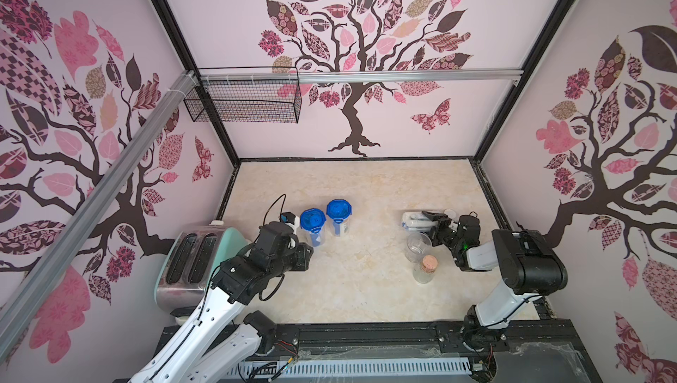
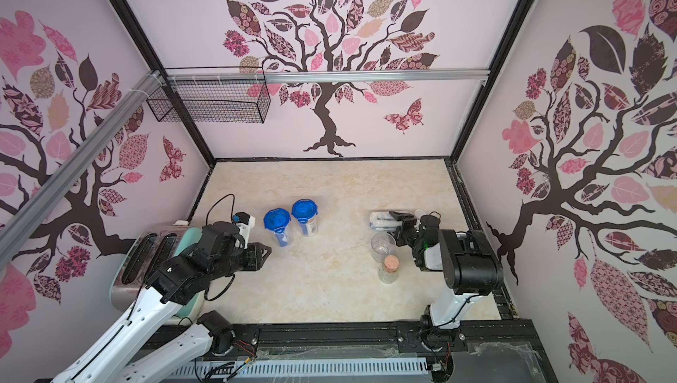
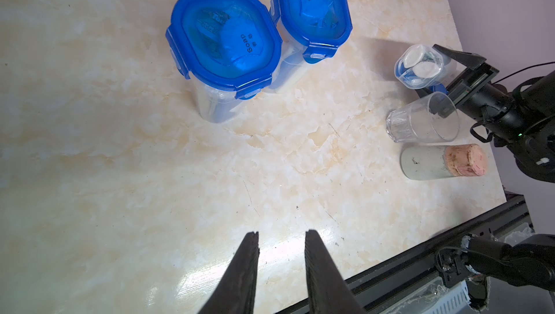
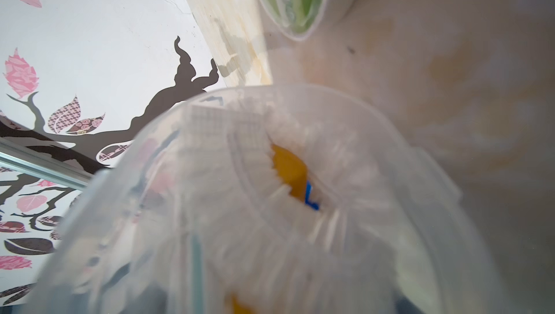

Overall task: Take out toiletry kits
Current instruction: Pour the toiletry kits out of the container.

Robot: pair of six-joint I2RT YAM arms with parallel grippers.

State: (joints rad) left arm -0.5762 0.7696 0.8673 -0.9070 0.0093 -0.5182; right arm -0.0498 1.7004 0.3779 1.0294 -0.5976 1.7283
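The right gripper (image 1: 428, 222) grips a clear jar (image 1: 412, 221) tipped sideways, near a glass tumbler (image 1: 417, 247).

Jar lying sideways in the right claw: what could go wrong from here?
The jar is clear plastic held sideways by the right gripper; it might slip, or the toiletries inside could spill and roll away. The empty glass and corked bottle stand right beside that arm, so a swing might topple them.

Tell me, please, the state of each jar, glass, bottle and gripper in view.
Nearer lidded jar: upright, closed.
Farther lidded jar: upright, closed.
Third jar: on its side, lidless, kit inside.
Tumbler: upright, empty.
Corked bottle: upright, stoppered.
Left gripper: open.
Right gripper: around third jar, grip unclear.
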